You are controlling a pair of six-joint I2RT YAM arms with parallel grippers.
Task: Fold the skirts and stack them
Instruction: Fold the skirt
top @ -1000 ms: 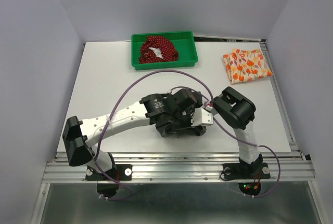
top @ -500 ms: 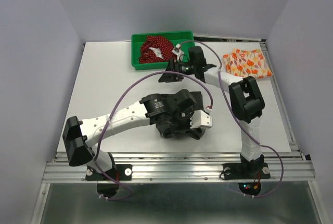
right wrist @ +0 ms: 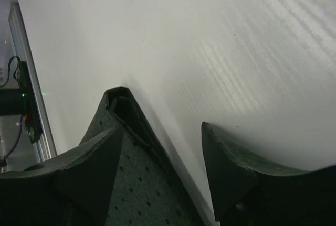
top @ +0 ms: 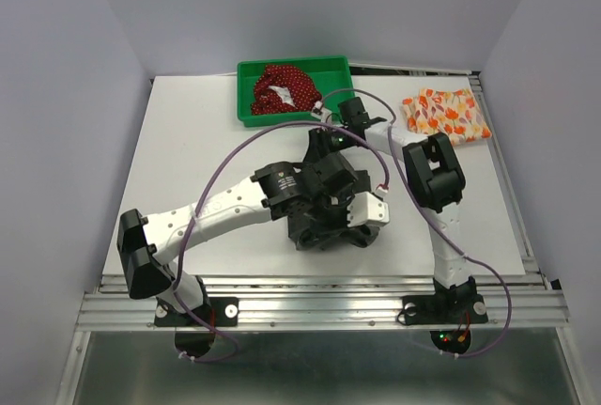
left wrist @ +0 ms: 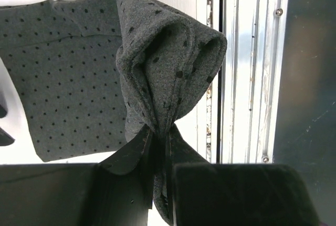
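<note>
Three skirts (grey (left wrist: 68,79), red (top: 282,90), orange-patterned (top: 446,116)), one green tray (top: 282,118), two arms (top: 225,208) (top: 437,179).

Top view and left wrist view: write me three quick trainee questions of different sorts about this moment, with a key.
1. True or false: the red skirt lies in the tray.
2. Fill in: the folded orange skirt lies near the far ____ corner of the table.
3. The left gripper is: A open and empty; B shut on the grey skirt; C shut on the tray.
Key: 1 true; 2 right; 3 B.
</note>
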